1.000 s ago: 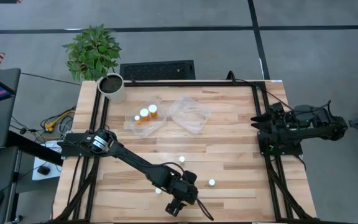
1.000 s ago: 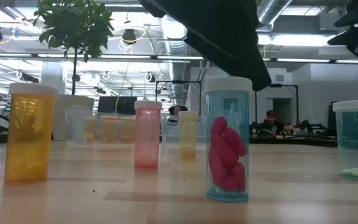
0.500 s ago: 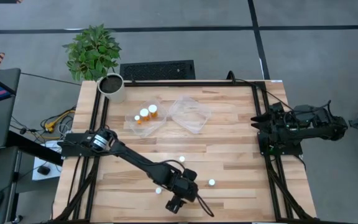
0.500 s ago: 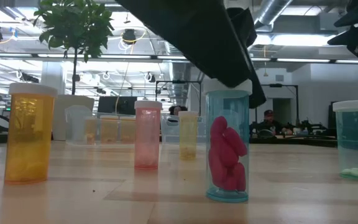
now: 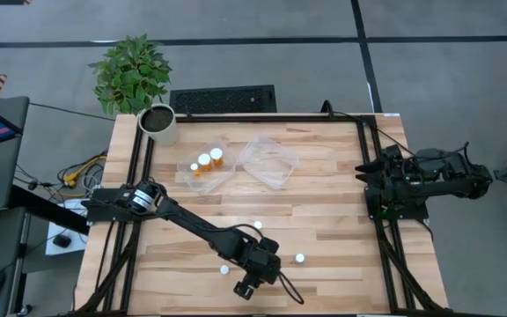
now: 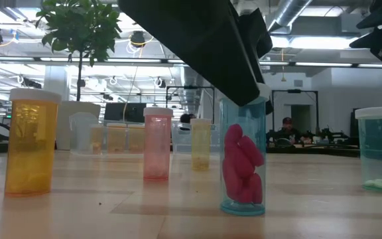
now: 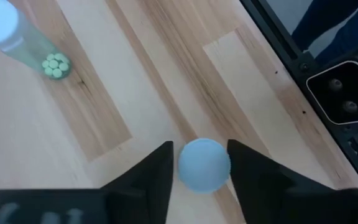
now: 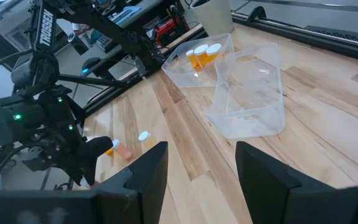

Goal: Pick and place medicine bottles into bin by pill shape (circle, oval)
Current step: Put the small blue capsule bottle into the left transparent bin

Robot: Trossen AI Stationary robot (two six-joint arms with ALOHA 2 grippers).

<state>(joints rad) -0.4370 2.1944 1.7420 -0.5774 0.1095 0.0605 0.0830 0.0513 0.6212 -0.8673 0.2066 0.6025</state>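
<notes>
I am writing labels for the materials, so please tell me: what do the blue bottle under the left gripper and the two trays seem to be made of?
The blue bottle looks like glossy translucent plastic: pink pills show through. Its white cap looks matte. The trays look like thin clear plastic, with wood visible through them.
</notes>
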